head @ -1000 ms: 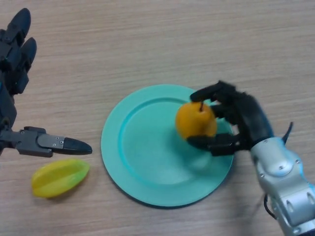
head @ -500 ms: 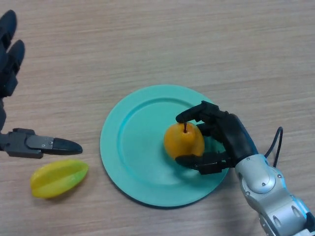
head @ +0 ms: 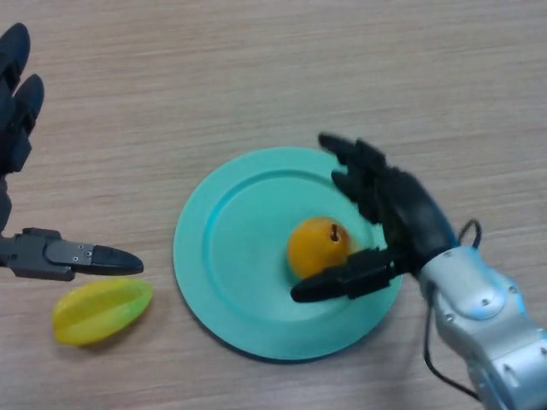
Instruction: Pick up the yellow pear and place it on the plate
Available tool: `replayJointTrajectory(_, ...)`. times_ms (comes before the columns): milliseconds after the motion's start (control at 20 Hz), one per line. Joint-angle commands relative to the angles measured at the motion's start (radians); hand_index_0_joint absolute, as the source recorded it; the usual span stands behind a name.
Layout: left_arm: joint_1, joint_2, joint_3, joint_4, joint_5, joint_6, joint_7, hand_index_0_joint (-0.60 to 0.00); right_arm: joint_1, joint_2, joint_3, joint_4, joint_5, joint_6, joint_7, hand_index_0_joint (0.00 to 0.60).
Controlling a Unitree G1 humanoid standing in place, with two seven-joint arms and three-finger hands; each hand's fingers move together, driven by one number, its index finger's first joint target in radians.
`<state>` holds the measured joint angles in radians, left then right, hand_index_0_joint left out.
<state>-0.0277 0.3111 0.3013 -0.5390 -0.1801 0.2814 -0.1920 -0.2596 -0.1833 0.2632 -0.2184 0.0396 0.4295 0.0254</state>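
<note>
**On the plate, beside an opened hand: the pear set down**

Between the thumb and the straightened fingers of the right hand (head: 400,224), the pear (head: 318,246) is seen resting on the plate (head: 224,256), stem up, just inside the palm's reach. The hand is spread: its fingers are extended above and beyond the fruit and its thumb lies low along the near side, at or very close to the skin; whether contact remains cannot be told. No grip is held on anything.

The pear is judged to be firm, smooth-skinned and moderately light, rounded enough to roll if nudged sideways on the glossy plate. Should it need to be taken again, the widest part of the body would be best enclosed from opposite sides, with the thin stem left alone, as it is likely to snap or slip. A gentle, even squeeze is advised, since a waxy surface may slide out of hard fingers.

Far to the left of the working hand, the left hand (head: 51,254) is held open over the table (head: 256,68), with a starfruit (head: 101,309) lying just below its thumb.
</note>
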Motion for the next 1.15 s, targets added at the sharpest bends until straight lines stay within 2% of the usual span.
replayJointTrajectory(50, -0.028, 0.037, 0.056, -0.061, -0.006, -0.096, -0.011, 0.0, -0.022, -0.007, -0.119, -0.127, 0.03, -0.048, 0.035, 0.0)
replayJointTrajectory(150, -0.027, 0.032, 0.048, -0.061, -0.001, -0.094, -0.011, 0.0, 0.012, -0.009, -0.185, -0.22, 0.018, -0.012, 0.09, 0.0)
replayJointTrajectory(200, -0.029, 0.031, 0.044, -0.056, 0.007, -0.107, -0.009, 0.0, 0.04, -0.028, -0.214, -0.27, -0.012, 0.004, 0.134, 0.0)
replayJointTrajectory(350, -0.037, 0.028, 0.024, -0.041, 0.001, -0.102, -0.007, 0.0, 0.103, -0.059, -0.265, -0.353, -0.068, -0.025, 0.188, 0.0)
replayJointTrajectory(450, -0.048, 0.033, 0.022, -0.045, -0.03, -0.066, -0.004, 0.0, 0.145, -0.066, -0.311, -0.405, -0.047, -0.049, 0.191, 0.0)
replayJointTrajectory(600, -0.044, 0.028, -0.008, -0.023, 0.016, -0.085, -0.015, 0.0, 0.183, -0.086, -0.383, -0.447, -0.026, -0.043, 0.184, 0.0)
replayJointTrajectory(800, -0.051, 0.019, -0.031, -0.014, 0.041, -0.083, -0.017, 0.0, 0.198, -0.086, -0.401, -0.456, -0.004, -0.06, 0.159, 0.0)
replayJointTrajectory(1150, -0.039, 0.025, -0.007, -0.018, 0.011, -0.042, -0.039, 0.0, 0.199, -0.084, -0.391, -0.49, 0.011, 0.004, 0.149, 0.0)
